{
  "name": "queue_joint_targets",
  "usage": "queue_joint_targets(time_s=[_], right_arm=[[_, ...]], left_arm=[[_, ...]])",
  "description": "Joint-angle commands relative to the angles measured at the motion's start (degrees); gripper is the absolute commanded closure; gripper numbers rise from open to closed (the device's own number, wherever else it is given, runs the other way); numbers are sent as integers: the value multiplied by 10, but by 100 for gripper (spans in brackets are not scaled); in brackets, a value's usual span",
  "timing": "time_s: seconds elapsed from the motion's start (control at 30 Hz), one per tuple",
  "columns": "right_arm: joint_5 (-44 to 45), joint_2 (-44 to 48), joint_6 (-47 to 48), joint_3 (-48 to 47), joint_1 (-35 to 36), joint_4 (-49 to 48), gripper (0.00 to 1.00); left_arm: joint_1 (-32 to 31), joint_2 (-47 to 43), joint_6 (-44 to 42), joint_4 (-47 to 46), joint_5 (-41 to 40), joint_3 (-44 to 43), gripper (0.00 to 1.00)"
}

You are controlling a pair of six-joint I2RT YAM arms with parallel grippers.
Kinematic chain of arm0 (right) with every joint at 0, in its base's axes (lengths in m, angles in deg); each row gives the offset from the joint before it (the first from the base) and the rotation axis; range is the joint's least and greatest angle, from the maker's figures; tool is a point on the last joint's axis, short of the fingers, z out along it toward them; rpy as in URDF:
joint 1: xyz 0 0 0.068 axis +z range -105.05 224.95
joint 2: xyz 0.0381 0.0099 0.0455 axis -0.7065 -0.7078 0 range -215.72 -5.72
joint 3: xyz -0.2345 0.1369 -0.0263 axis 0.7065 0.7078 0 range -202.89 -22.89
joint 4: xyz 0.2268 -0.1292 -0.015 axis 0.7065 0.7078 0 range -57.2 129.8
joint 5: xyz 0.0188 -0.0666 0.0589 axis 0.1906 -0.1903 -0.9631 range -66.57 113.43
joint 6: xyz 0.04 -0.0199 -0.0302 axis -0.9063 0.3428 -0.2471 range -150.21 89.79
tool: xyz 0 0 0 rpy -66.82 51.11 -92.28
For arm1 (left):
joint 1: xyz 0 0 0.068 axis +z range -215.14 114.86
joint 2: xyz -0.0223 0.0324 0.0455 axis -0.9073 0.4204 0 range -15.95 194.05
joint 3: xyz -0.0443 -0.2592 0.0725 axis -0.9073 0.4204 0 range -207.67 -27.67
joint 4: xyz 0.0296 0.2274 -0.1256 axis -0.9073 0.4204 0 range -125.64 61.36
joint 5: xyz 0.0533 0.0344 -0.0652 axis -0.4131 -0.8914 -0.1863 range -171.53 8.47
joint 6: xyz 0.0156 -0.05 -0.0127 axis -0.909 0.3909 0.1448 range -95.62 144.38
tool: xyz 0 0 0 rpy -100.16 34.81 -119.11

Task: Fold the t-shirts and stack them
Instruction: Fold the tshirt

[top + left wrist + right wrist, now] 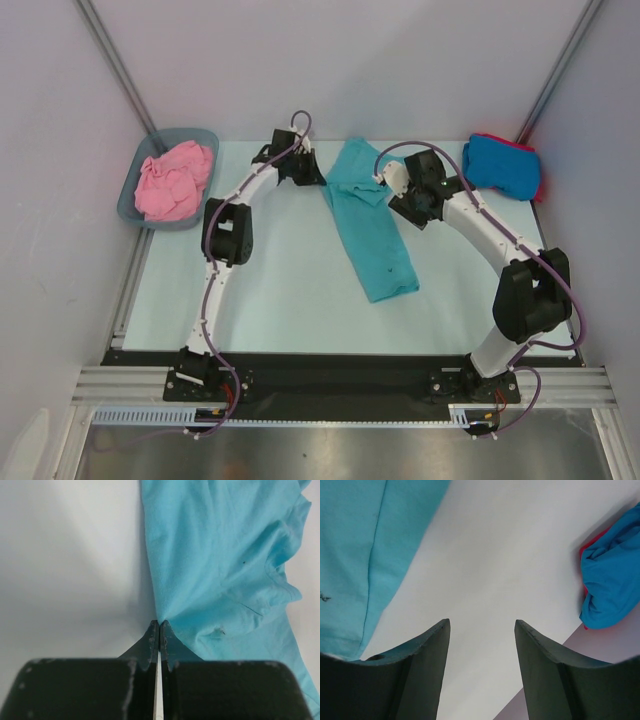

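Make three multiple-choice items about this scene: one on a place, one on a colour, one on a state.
1. The pink shirt lies: A in the tub; B on the table; C in a claw.
2. Under the blue shirt shows a shirt that is: A green; B red; C yellow.
3. The right claw is: A shut on cloth; B open; C shut, empty.
Key: 1 A, it fills the tub; 2 B, a red shirt peeks out; 3 B, its jaws stand apart over bare table.

The top camera looks down on the whole table (pixel 290 290); both close wrist cameras share the teal t-shirt (pixel 372 230).
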Motion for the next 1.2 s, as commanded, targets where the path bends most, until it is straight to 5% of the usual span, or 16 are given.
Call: queue_joint_targets(time_s=[0.0,0.9,1.0,1.03,1.13,1.17], right_arm=[[-4,22,-1,-25,4,-8,39],[-4,37,9,8,15,-7,38],[-7,35,15,15,16,-4,34],[-7,36,17,19,17,-3,32],[-11,41,44,47,27,-16,31],[-16,42,54,54,31,-19,31]], left_arm=[[-5,-51,-34,13,-15,-7,100],[66,-80,-140,116,-158,-41,100],[78,-89,-135,118,-115,-31,99],[80,-94,-127,117,-100,-27,90],[80,-116,-128,117,-74,-7,3],[79,-121,-130,117,-69,-3,0]])
